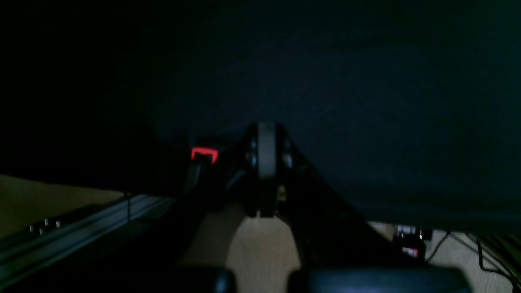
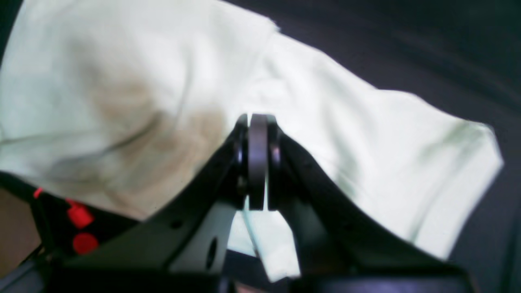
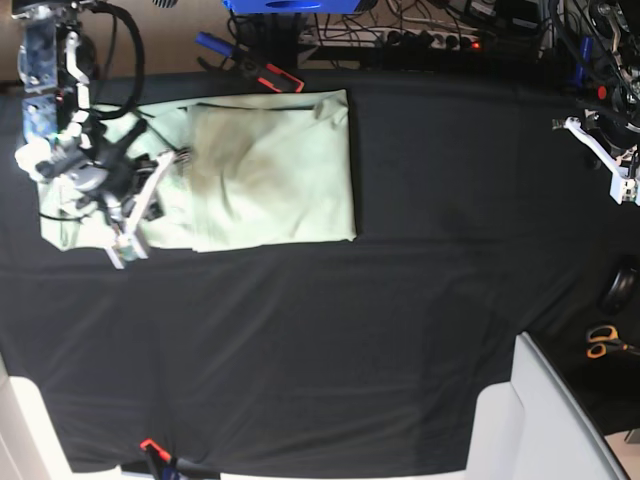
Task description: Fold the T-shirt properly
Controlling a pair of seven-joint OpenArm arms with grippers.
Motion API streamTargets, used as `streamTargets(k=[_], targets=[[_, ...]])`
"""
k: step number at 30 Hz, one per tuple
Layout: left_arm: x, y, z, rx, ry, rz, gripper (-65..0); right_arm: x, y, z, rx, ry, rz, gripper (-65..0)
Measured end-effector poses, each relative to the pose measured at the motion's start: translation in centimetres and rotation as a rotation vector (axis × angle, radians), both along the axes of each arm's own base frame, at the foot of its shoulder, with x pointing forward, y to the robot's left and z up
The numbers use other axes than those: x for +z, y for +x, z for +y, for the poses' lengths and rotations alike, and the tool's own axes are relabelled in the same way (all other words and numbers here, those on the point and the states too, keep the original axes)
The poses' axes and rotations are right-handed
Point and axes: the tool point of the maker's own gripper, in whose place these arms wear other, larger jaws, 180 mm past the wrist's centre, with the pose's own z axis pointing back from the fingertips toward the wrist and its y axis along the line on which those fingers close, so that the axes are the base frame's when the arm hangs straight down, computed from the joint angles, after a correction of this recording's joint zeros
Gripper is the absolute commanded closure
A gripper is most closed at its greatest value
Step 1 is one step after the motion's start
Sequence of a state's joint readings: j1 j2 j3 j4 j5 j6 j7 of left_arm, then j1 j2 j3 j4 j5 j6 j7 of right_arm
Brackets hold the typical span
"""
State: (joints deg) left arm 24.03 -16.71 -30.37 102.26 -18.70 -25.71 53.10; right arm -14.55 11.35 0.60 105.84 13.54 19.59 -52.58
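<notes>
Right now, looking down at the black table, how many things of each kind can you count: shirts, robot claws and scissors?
Shirts: 1, the pale green T-shirt.
Robot claws: 2, the right claw and the left claw.
Scissors: 1, the orange-handled scissors at the edge.
Total: 4
</notes>
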Motion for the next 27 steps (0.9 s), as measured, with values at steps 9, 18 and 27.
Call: streamTargets(k=[9,18,27], targets=[[-0.3,-0.1,-0.3,0.004,-0.013,0.0,0.0,-1.0,-2.8,-17.2,-0.318,-0.041,0.039,-4.6],[0.1,0.6,-0.2,0.001,-0.009,-0.016,0.0,-4.7,-5.8,-20.8,-0.505,0.071,0.179,-61.8],[-0.1,0.3,-0.2,0.001,-0.007,-0.008,0.0,-6.0,-3.7,-19.3,-0.609,0.437,0.106,-63.4]])
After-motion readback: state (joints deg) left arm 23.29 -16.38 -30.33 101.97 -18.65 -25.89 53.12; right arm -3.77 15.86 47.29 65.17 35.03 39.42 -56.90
